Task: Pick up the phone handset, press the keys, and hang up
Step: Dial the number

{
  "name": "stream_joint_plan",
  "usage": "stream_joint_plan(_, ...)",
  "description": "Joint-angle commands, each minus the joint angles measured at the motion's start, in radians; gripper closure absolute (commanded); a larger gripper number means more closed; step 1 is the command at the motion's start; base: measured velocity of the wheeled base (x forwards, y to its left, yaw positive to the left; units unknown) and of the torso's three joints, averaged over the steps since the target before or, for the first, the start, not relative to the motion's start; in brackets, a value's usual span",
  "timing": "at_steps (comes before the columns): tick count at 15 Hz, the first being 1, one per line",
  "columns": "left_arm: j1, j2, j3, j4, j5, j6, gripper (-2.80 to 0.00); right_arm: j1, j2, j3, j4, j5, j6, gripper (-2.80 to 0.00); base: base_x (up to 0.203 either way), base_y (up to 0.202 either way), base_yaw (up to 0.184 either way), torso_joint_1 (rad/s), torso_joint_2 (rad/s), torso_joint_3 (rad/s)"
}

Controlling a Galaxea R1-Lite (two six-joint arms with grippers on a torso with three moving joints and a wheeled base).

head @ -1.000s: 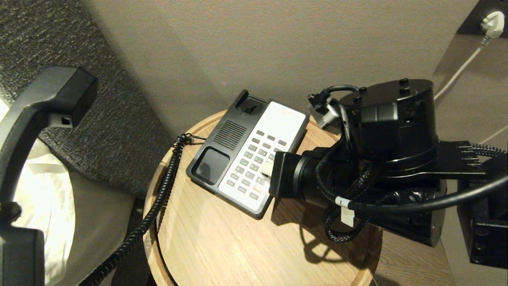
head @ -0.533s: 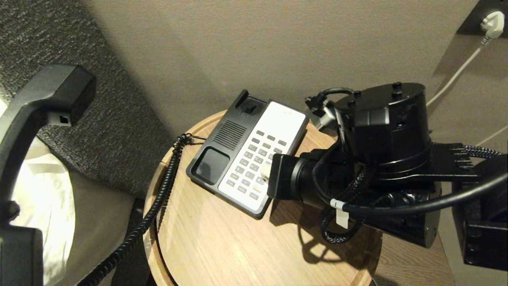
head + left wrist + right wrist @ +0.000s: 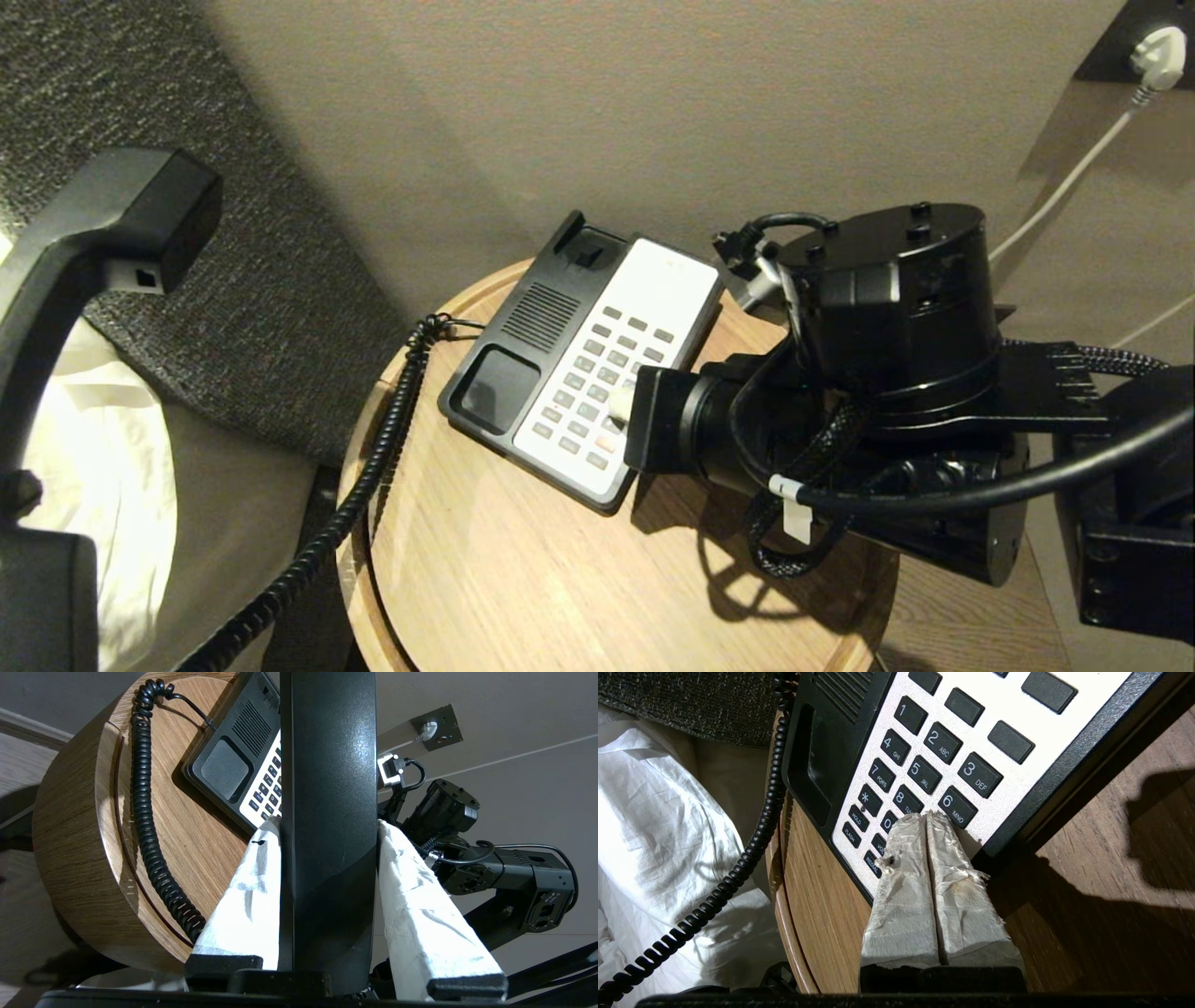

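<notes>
Right gripper (image 3: 928,816), taped fingers pressed together, tips on the keys of the phone base (image 3: 583,359). Left gripper (image 3: 327,826) pinching the phone handset (image 3: 89,252), raised well left of the base. Round wooden table (image 3: 523,579), beige wall.

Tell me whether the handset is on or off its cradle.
Off. The phone handset is held up in the left claw, its fingers clamped on it, leaving the phone base cradle bare.

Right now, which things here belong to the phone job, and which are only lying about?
Job:
- phone handset, clamped in left claw
- phone base, its keys
- coiled cord
- right claw, shut, on the keys

Lying about:
- white bedding
- wall plug
- round table
</notes>
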Motion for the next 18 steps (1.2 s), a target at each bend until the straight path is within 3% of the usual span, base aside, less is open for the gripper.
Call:
stream_joint_plan(1, 0.0, 0.0, 0.001, -0.001, 0.0, -0.005, 0.0, 0.002, 0.003, -0.006, -0.004, -0.002, 0.002, 0.0, 0.0, 0.0, 0.0, 0.0, 0.0, 0.0)
stream_joint_plan(18, 0.0, -0.005, 0.006, 0.0, 0.0, -0.004, 0.0, 0.079, -0.023, 0.027, 0.008, 0.0, 0.016, 0.0, 0.0, 0.0, 0.0, 0.0, 0.0, 0.0)
